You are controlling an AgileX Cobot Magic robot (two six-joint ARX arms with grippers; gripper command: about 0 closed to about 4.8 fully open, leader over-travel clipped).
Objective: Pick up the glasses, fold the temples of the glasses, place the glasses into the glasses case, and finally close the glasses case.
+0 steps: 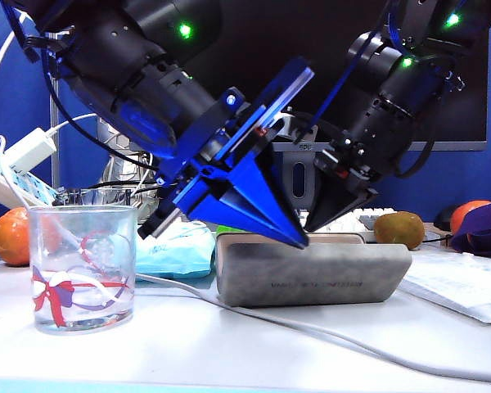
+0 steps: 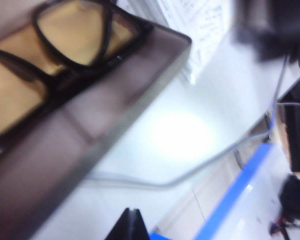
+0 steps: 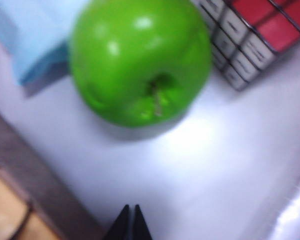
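Glasses [image 2: 65, 55] lie inside the open case [image 1: 311, 278], on its beige lining, so I judge the closing step is in hand. Left gripper [image 1: 299, 239] hovers just above the case's rim, jaws pressed together, holding nothing. Right gripper [image 3: 130, 222] sits behind the case, near the green apple [image 3: 140, 62], jaws likewise together. Next I'd need the lid swung down.

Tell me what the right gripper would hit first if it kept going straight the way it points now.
Probably the bare white table: the shut right gripper points at it, with the green apple farther along that line. Depth is unclear.
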